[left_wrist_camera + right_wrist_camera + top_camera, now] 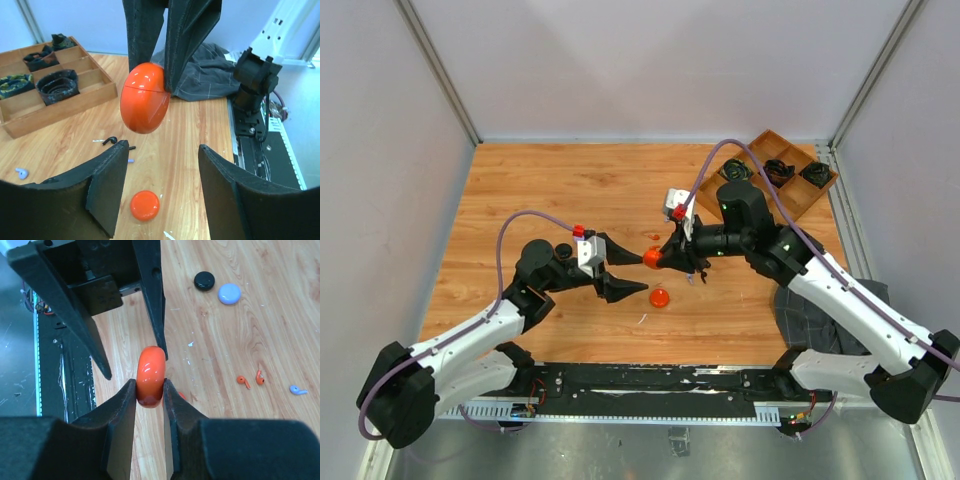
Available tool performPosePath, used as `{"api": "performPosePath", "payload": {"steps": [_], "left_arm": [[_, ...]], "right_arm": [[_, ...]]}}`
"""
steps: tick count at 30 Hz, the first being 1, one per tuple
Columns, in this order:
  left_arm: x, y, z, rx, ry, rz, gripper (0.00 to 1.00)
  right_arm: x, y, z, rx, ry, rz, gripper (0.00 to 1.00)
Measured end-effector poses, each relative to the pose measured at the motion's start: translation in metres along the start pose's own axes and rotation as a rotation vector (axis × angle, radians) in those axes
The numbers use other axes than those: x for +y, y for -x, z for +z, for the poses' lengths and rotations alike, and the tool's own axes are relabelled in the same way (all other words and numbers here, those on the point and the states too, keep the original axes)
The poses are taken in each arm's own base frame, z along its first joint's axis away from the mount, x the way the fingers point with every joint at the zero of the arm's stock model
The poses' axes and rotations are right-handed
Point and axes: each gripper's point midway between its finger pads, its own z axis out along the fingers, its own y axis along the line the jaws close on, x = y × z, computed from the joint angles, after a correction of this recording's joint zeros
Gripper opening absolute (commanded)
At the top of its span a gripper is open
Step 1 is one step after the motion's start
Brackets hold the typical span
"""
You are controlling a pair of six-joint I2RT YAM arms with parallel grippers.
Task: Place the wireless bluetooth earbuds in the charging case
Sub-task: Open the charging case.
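Right gripper point(150, 387) pinching one orange case point(151, 371); two orange earbuds point(243, 382), one lilac earbud point(298, 389) on the table

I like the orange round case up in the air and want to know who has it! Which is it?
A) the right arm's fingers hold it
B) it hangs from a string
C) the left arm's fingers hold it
A: the fingers of the right gripper pinch the orange charging case from both sides, while the left gripper is open.
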Motion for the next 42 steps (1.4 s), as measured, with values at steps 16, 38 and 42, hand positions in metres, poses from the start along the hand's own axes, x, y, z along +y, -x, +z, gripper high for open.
{"api": "performPosePath", "payload": {"steps": [16,38,42], "left_arm": [[-0.011,-0.005,0.006,0.025,-0.108,-0.012,0.47],[-0.013,-0.004,0.008,0.026,-0.122,-0.048,0.44],[-0.013,-0.003,0.008,0.026,-0.122,-0.051,0.44]], "right_arm": [[0.018,-0.014,0.010,0.115,0.115,-0.061,0.12],[0.023,-0.020,0.016,0.159,0.126,-0.090,0.12],[0.021,-0.018,0.016,0.156,0.119,-0.097,0.12]]}}
